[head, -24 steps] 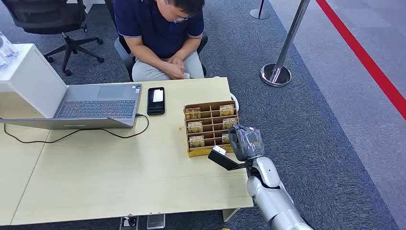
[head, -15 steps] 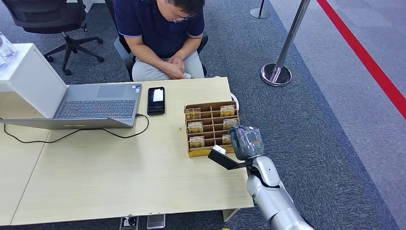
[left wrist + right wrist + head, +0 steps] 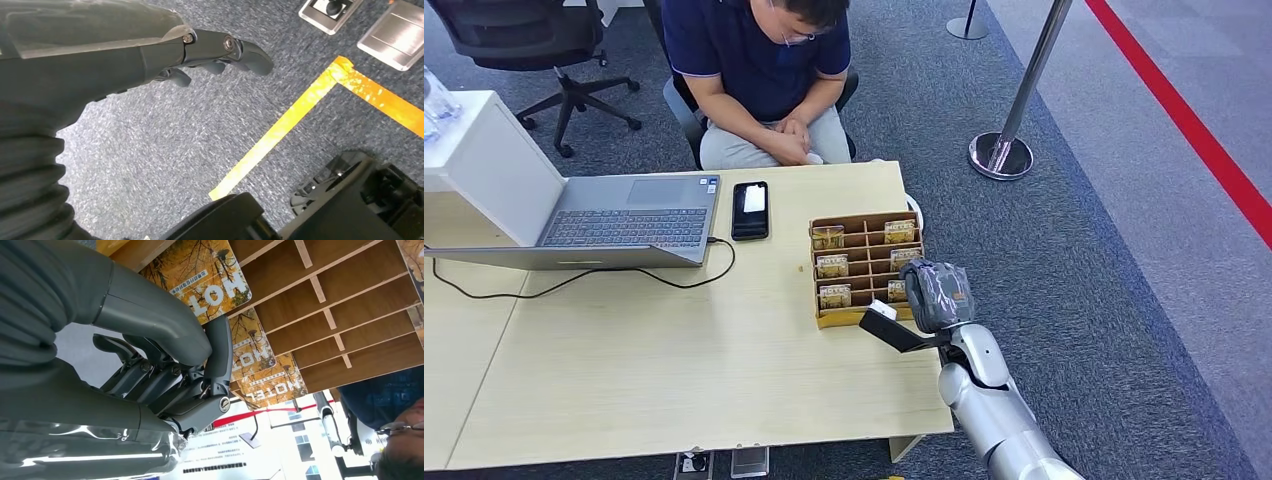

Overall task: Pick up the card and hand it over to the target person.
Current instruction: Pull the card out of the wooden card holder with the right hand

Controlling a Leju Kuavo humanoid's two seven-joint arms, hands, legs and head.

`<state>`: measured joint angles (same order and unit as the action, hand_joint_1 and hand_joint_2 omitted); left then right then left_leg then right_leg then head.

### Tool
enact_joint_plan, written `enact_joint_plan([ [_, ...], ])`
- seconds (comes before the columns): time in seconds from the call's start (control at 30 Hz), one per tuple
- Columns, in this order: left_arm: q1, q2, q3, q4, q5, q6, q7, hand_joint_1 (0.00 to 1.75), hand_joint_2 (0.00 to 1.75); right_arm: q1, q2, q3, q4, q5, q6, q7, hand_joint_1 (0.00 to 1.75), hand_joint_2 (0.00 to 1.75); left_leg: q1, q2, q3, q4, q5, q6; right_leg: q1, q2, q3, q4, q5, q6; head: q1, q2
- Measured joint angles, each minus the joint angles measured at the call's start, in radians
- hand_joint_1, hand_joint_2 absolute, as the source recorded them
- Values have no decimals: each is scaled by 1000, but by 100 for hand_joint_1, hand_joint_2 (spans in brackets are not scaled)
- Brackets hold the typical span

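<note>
The card (image 3: 212, 282) you want stands on edge in the near right compartment of the wooden organizer (image 3: 865, 265), at the desk's (image 3: 674, 370) right end, long axis across its slot. Your right hand (image 3: 932, 296) sits directly over that corner; in the right wrist view its fingers (image 3: 218, 355) are curled just beside the card's edge, holding nothing that I can confirm. Judgement: the right hand is the nearer one. The left hand (image 3: 150, 55) hangs over carpet, fingers loosely apart, empty. The seated person (image 3: 759, 70) is beyond the desk's far edge.

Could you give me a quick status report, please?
Right hand at brown wooden card rack, fingers on orange hotel card. Left hand hanging, holds nothing. Nothing blocking.
</note>
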<state>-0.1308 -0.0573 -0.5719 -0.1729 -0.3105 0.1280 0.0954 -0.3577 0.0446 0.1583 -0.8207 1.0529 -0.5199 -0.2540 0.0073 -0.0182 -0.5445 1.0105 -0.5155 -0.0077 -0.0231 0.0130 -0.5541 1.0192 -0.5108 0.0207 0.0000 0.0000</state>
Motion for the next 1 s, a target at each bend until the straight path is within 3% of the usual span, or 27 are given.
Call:
enact_joint_plan([
  [0.53, -12, -5, -11, -1, -42, 9, -14, 0, 175, -11, -3, 17, -303, -66, -37, -38, 175, 175, -1, 0, -3, 2, 0, 0, -1, 1, -3, 2, -1, 0, 0, 0],
  [0.83, -23, -6, -17, 1, -61, -11, -10, 0, 175, -108, 4, 70, -380, -75, -30, -28, 175, 175, -1, 2, -3, 2, -1, 0, -1, 2, -4, 3, 0, 0, 0, 0],
  [1.0, -34, -8, -24, 0, -75, -25, -6, 0, 175, -183, 28, 90, -344, -95, 4, -17, 175, 175, -1, 3, -3, 2, 0, 0, -1, 3, -4, 3, 0, 0, 0, 0],
])
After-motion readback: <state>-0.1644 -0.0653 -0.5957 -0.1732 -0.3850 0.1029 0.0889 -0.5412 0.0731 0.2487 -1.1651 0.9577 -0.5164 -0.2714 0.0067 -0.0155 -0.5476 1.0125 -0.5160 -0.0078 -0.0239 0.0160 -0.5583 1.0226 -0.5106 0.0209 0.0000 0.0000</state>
